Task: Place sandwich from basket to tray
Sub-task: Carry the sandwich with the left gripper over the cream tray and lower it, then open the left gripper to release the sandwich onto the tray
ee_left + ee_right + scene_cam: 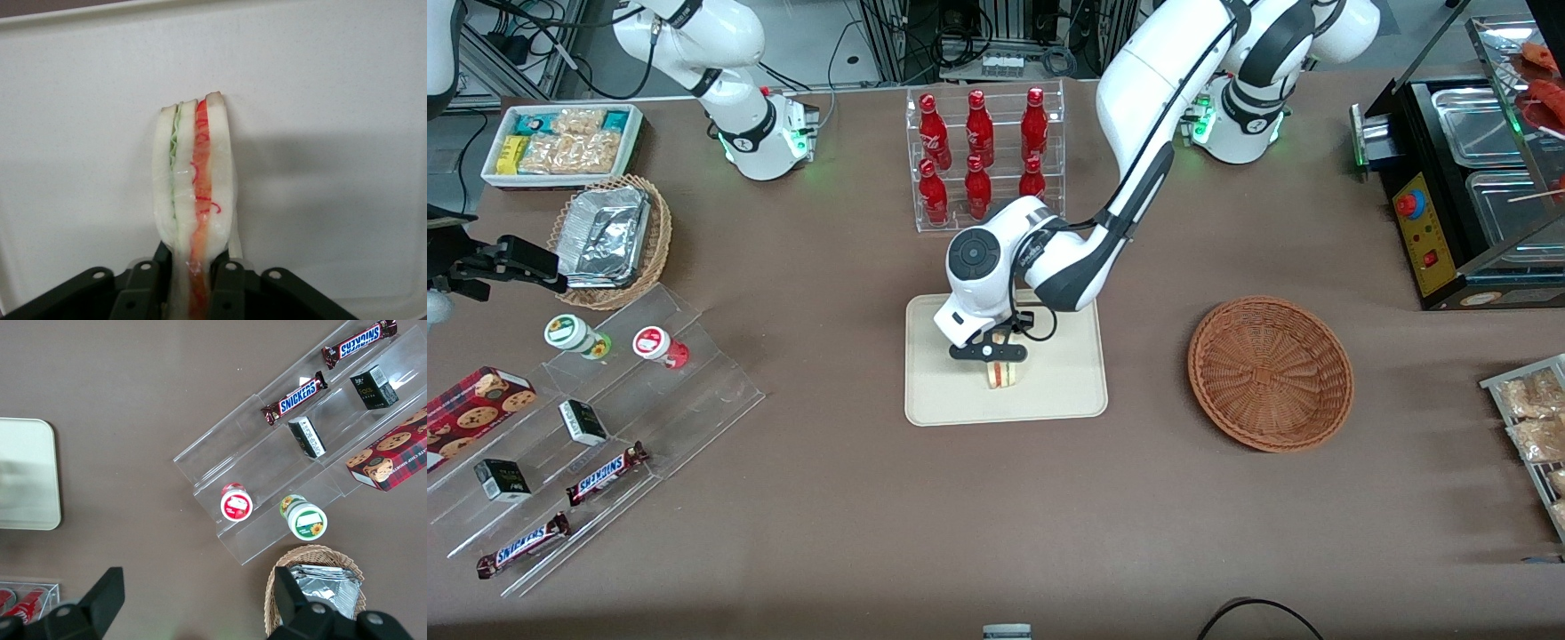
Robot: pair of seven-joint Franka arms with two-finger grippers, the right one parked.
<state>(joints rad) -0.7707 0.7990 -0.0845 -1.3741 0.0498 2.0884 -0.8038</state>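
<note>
I see the basket (pixel 1270 373) bare on the desk (pixel 854 516), and my claw (pixel 990 353) clamped on the sandwich (pixel 195 193) standing on edge on the tray (pixel 1067 391), layers upright.

The worktop is smooth and brown (pixel 827 498). Cables and metal racking (pixel 996 36) are showing above its edge, and even overhead light is falling across it.

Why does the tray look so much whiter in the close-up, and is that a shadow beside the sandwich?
Left wrist view: the tray looks nearly white, and a soft grey shadow falls beside the sandwich, pinched by the gripper. Front view: the same tray looks cream under even light.
</note>
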